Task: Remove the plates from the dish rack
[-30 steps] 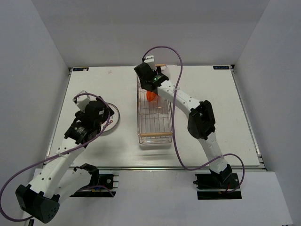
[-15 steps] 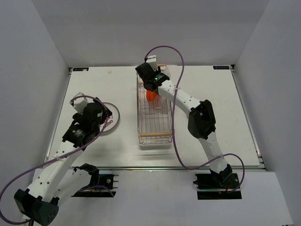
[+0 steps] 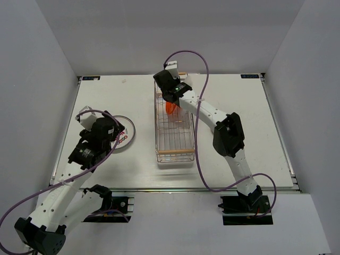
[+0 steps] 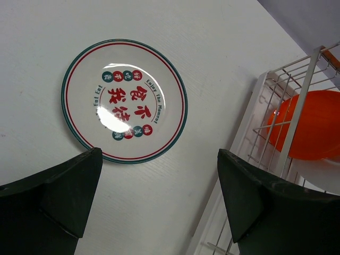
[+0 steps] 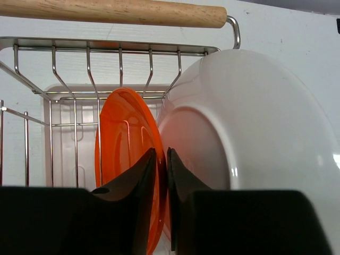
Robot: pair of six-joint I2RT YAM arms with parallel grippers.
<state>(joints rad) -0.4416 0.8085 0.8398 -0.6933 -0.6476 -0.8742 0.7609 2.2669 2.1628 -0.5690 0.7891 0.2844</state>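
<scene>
Plates are in two places at this moment. Two of them stand on edge inside the dish rack (image 3: 175, 139), which lies lengthwise in the middle of the worktop (image 3: 239, 133). They are at its far end, close to the far wooden handle (image 5: 106, 11). One is the orange plate (image 5: 125, 138). The other is a plain white plate (image 5: 255, 138), just beside it on the right in my right wrist view, and it shows its back side. The two overlap in that view, so I cannot tell if they touch each other.

My right tool (image 5: 161, 155) reaches down into this far end of the rack. Its two fingers are pressed almost together, with only a thin slit between them. The rim of the orange plate runs into this slit, so I read the tool as pinching the orange plate at its edge. The lower part of that plate is hidden behind my fingers.

A third one, the printed plate (image 4: 125, 101), lies flat on the worktop to the left of the rack and apart from it. It is white with red characters in the middle, small red and teal dots around them, and a teal rim. My left tool (image 4: 158, 158) hangs over the left edge of this plate with its fingers spread wide, holding nothing. In the left wrist view a corner of the rack appears at the right side, with the orange plate behind its wires.
</scene>
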